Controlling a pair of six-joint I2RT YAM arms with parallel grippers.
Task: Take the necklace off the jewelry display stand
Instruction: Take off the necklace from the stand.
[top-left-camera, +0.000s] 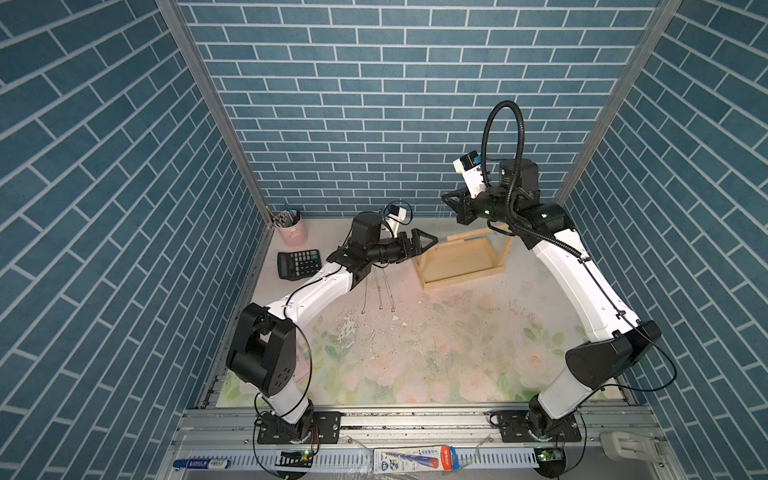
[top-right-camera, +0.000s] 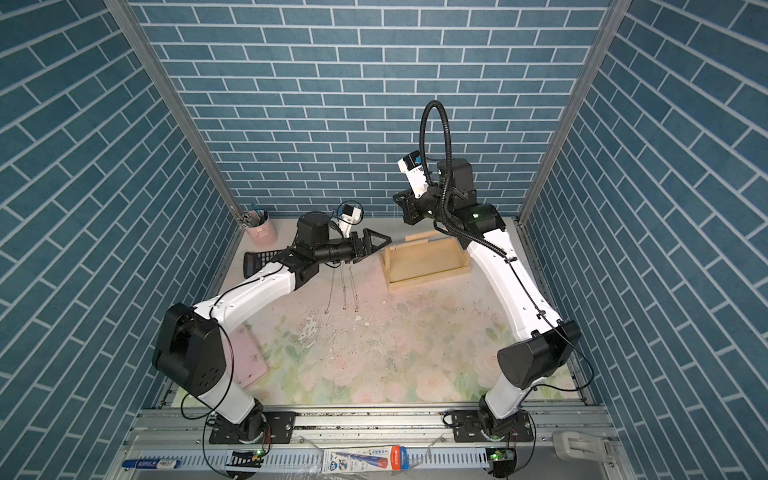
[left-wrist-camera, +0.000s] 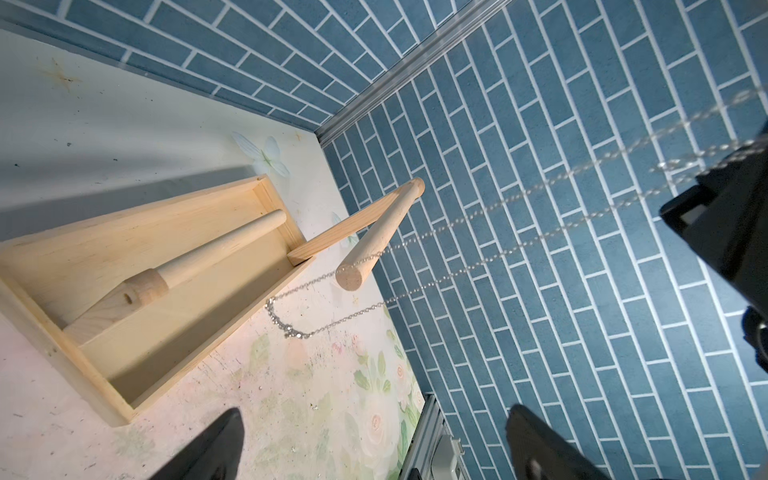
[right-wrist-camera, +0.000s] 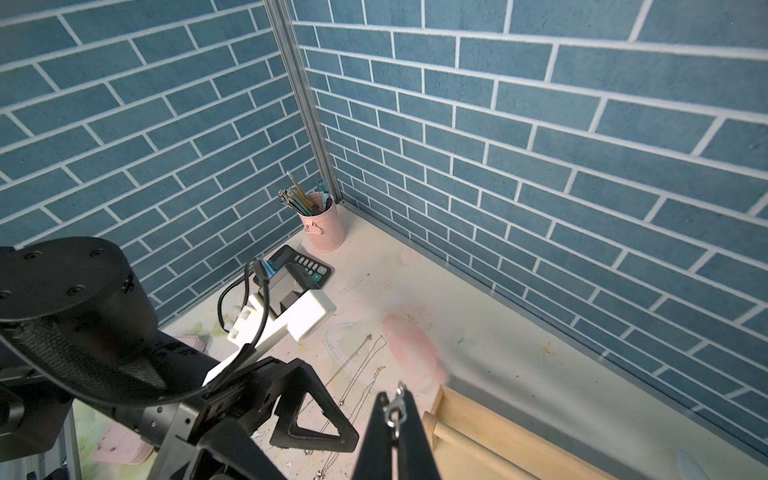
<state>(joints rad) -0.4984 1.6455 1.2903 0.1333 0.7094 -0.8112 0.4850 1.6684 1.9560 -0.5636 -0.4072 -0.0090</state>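
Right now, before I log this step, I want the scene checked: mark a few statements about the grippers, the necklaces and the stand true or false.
1. The right gripper is shut on a necklace. True.
2. The left gripper is clamped on the top bar of the jewelry display stand. False: its jaws stand open and hold nothing; it hovers beside the stand.
3. Other necklaces lie on the table under the left arm. True.
4. The calculator sits in the stand's tray. False: it lies on the table near the pink pencil cup, apart from the stand.
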